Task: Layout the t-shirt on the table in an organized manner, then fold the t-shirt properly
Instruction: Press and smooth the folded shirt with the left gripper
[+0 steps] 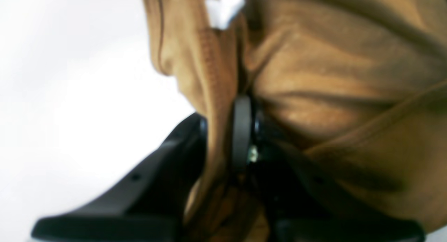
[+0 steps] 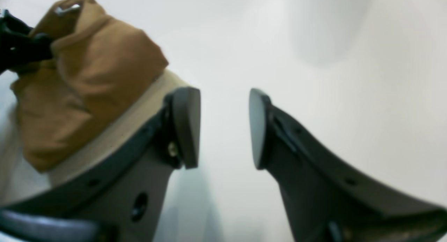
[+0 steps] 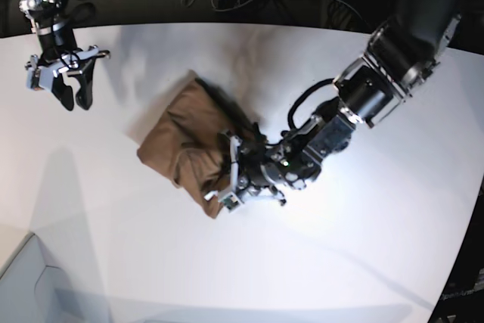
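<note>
Bunched t-shirt (image 3: 185, 145), not yet laid out; folding has not begun.
Left gripper (image 1: 223, 130) pinches a fold near the neckline; the shirt sits heaped mid-table (image 3: 340, 262), toward the far edge. Right gripper (image 2: 223, 126) hangs parted and empty near the far left corner.

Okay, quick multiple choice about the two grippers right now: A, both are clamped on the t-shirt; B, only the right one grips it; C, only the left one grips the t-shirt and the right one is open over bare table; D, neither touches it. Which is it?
C: the left gripper pinches a fold of the t-shirt, while the right gripper is open above the table, holding nothing.
</note>
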`<state>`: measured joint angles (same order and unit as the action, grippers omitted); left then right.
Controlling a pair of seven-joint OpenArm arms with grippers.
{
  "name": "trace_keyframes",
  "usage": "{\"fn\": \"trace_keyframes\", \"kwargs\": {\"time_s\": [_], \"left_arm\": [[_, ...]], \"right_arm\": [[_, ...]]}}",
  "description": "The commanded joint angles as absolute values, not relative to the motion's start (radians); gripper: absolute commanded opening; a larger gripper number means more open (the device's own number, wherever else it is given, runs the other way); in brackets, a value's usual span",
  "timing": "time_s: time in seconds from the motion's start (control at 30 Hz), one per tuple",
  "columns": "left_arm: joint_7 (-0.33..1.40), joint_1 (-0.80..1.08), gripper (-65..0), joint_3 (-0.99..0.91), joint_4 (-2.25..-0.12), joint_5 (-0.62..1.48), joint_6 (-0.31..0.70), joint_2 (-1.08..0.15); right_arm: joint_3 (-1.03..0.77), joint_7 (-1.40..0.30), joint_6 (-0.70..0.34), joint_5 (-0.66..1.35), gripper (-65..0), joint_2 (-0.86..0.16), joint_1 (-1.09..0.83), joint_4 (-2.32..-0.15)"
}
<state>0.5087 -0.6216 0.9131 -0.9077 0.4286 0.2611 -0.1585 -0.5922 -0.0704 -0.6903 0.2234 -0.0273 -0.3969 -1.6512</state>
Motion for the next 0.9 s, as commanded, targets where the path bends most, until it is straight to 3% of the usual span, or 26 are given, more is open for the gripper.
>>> {"fn": "trace_keyframes", "kwargs": {"time_s": [0.0, 0.2, 0.33, 0.47, 0.87], "left_arm": [[0.512, -0.664, -64.9, 0.958, -0.900, 0.417, 0.255, -0.142], [0.415, -0.763, -64.9, 1.204, -0.817, 0.305, 0.285, -0.082], [0.374, -0.768, -64.9, 1.219, -0.769, 0.171, 0.516, -0.039], [0.364, -0.766, -64.9, 1.218, -0.751, 0.038, 0.647, 0.010], [0.369, -0.766, -64.5, 1.218, -0.754, -0.053, 0.690, 0.068]], "right_arm": [[-0.607, -0.044, -0.698, 0.242, -43.5, -0.035, -0.397, -1.670], [-0.648, -0.041, -0.698, 0.242, -43.5, -0.008, -0.417, -1.672], [-0.648, -0.041, -0.698, 0.242, -43.5, 0.001, -0.440, -1.672], [-0.648, -0.038, -0.698, 0.242, -43.5, 0.002, -0.452, -1.672], [-0.670, -0.039, -0.698, 0.242, -43.6, 0.008, -0.455, -1.672]]}}
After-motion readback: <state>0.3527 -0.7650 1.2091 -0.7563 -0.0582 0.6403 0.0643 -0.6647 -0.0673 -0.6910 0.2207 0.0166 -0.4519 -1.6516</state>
